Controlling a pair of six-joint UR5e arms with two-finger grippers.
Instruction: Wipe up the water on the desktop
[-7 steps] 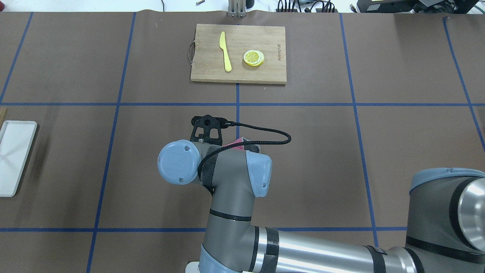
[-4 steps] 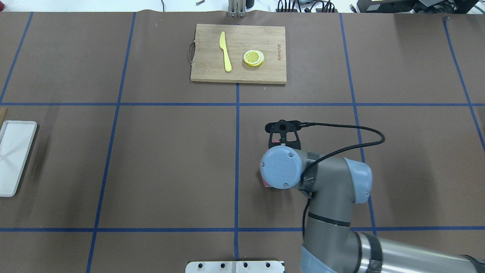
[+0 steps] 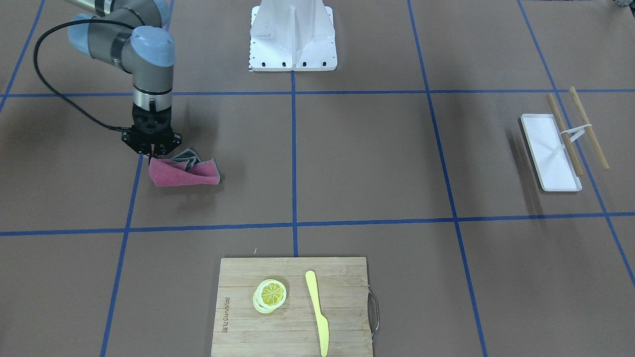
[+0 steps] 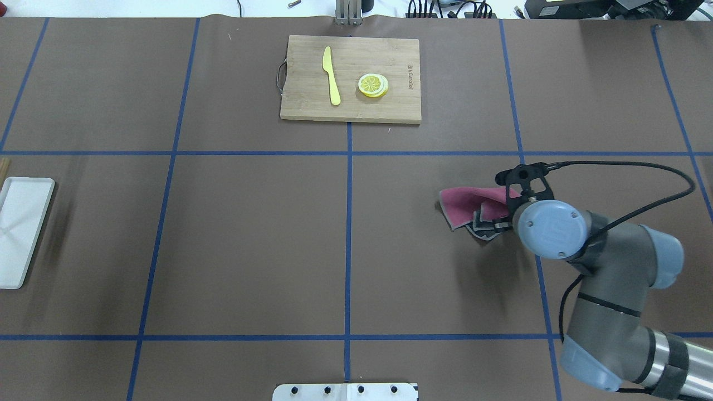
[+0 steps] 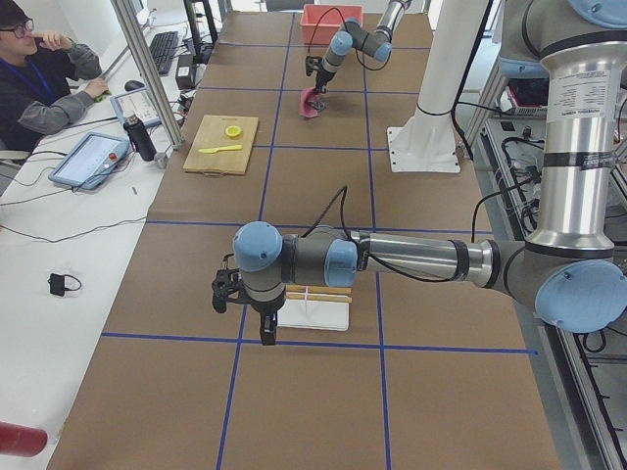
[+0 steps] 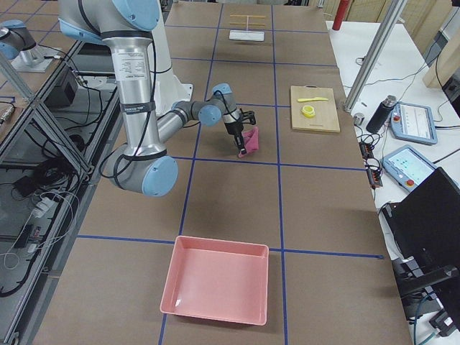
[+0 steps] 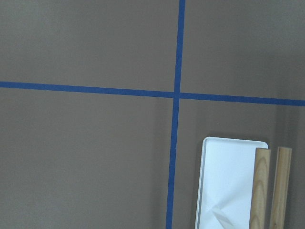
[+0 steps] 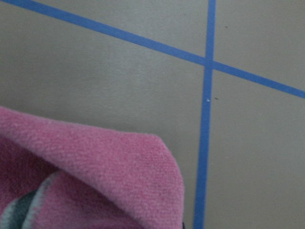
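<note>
The desktop [image 4: 250, 250] shows no wet patch that I can make out. On the robot's right a pink cloth [image 3: 184, 173] lies bunched on it. The right gripper [image 3: 153, 153] pinches one corner of the cloth, jaws nearly closed. Bunched like this, the cloth may skip over water or slip free. The left gripper [image 5: 265, 331] hangs beside the tray [image 5: 318, 315]; I cannot tell how far open it is.

We see two arms built alike. The right arm [image 4: 607, 289] and the left arm [image 5: 421, 259] have matte grey joint housings, pale blue round caps [image 4: 548, 228] with small screws and a faint embossed logo, and polished silver tubes [image 5: 578, 147] ringed with black bands. A black braided cable [image 4: 629, 164] loops to the black right claw [image 3: 151, 154]. Their shared pedestal [image 3: 292, 39] is white.
</note>
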